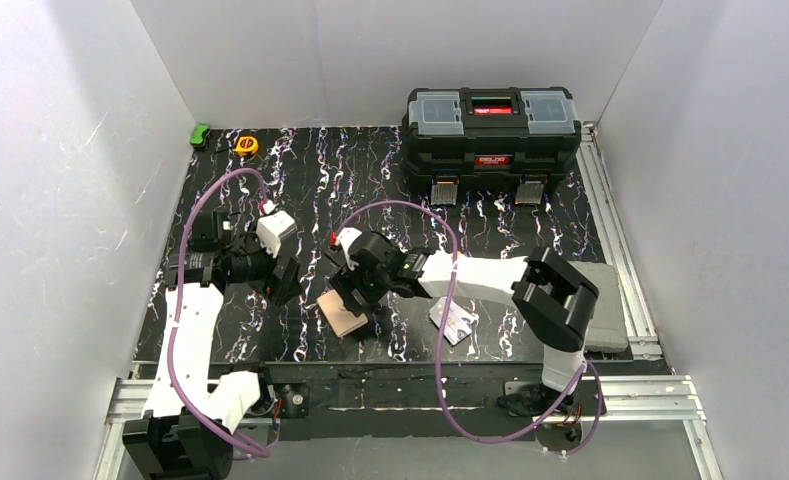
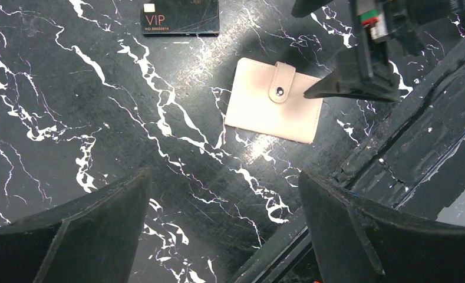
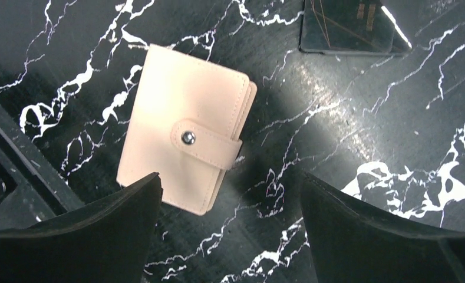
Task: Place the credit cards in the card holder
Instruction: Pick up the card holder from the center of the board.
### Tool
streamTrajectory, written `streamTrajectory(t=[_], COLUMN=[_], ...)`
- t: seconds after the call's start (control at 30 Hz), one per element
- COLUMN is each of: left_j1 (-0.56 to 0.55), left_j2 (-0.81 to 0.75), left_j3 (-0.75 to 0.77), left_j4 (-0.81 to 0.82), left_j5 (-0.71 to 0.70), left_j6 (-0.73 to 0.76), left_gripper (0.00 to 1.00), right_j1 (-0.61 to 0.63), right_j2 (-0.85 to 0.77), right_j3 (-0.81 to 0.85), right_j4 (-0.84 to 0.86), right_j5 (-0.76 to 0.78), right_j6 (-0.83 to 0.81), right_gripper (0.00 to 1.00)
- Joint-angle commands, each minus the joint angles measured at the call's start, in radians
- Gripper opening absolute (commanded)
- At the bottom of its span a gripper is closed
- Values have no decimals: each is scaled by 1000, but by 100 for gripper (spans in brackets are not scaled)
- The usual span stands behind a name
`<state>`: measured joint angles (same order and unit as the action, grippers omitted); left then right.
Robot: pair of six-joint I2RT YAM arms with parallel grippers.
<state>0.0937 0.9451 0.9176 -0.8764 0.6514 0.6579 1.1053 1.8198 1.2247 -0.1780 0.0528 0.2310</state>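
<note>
The left gripper (image 2: pixel 224 174) hangs with its jaws spread wide and nothing between them. Ahead of its fingertips, slightly to their right, the card holder (image 2: pixel 274 100) lies flat and closed on the table (image 1: pixel 370 180), its snap tab fastened. Farther ahead, toward its left finger, a black VIP card (image 2: pixel 180 16) lies face up.

The right gripper (image 3: pixel 230 177) is also released and empty. The holder sits just ahead of its left finger (image 3: pixel 88 236), whose tip overlaps one corner in the wrist view. Whether it touches, I cannot tell. The black card lies beyond its right finger.

Behind this gripper, beside its forearm, a silver-white card (image 1: pixel 455 322) rests on the table.

The holder looks light, soft and a little springy, and likely to skid on the glossy top. A pinch across its thickness at the spine side should hold it, leaving the tab free to be peeled off its stud first. The cards look stiff, thin and slick, and they lie flush, so an edge probably needs tipping up before a pinch on the short sides.
</note>
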Motion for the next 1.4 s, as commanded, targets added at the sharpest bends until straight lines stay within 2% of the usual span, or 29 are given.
streamTrajectory(t=[0.0, 0.4, 0.7, 0.93, 1.07, 1.2, 1.37], left_j1=[4, 4, 4, 4, -10, -39, -96], left_j2=[-7, 11, 25, 31, 64, 118, 194], left_j3=[-4, -25, -32, -51, -66, -74, -56], left_j4=[-33, -24, -5, 2, 16, 22, 30], left_j5=[35, 9, 18, 102, 186, 255, 350], left_j6=[-18, -23, 1, 67, 90, 136, 233], left_gripper=[93, 90, 85, 81, 80, 78, 81], right_j1=[4, 24, 24, 24, 24, 24, 24], right_j2=[49, 171, 171, 78, 6, -46, -145], right_j3=[90, 141, 129, 17, -64, -95, -147], right_j4=[29, 41, 38, 59, 82, 80, 93], right_j5=[9, -40, -29, 21, 48, 70, 84], right_j6=[-38, -60, -77, -63, -50, -53, -65], right_gripper=[91, 80, 44, 22, 15, 1, 1])
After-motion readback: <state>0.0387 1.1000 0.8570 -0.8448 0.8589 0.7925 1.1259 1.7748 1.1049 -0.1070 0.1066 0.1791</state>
